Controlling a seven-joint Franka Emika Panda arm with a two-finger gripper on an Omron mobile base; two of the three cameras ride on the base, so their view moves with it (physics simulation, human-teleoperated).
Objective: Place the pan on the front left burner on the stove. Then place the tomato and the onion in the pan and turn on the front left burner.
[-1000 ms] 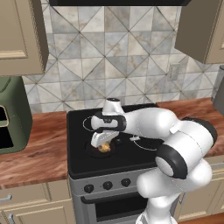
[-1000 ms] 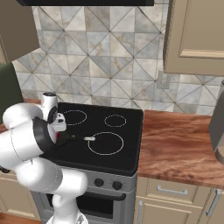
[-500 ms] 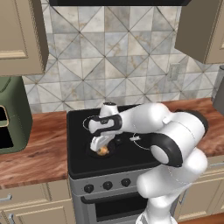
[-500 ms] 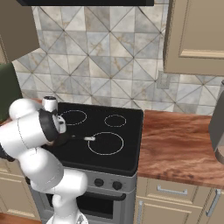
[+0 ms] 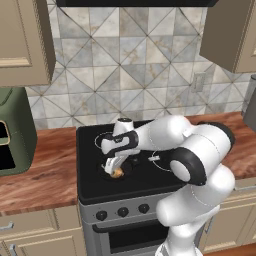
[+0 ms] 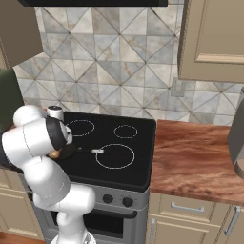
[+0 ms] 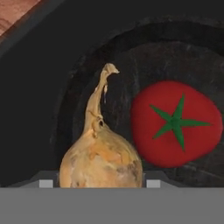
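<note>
The black pan (image 7: 131,57) sits at the front left of the stove (image 5: 90,186) and covers the front left burner. Its thin handle ends in a silvery tip (image 5: 155,159) (image 6: 97,151) pointing right. The red tomato (image 7: 175,124) lies inside the pan. My gripper (image 5: 116,169) (image 7: 99,183) hangs low over the pan's left part, shut on the yellowish onion (image 7: 101,162) (image 5: 117,173) (image 6: 55,154), which is held just above the pan floor, beside the tomato and apart from it.
A large white ring (image 6: 115,156) marks the front right of the glass, with smaller rings (image 6: 126,131) behind. Black knobs (image 5: 122,212) line the steel front. A green appliance (image 5: 12,132) stands on the wooden counter (image 5: 45,175) to the left. A grey vessel (image 6: 237,138) stands far right.
My hand has sunk a little toward the pan with the onion in it, and the arm's elbow has swung over. Pan and tomato have stayed put.
</note>
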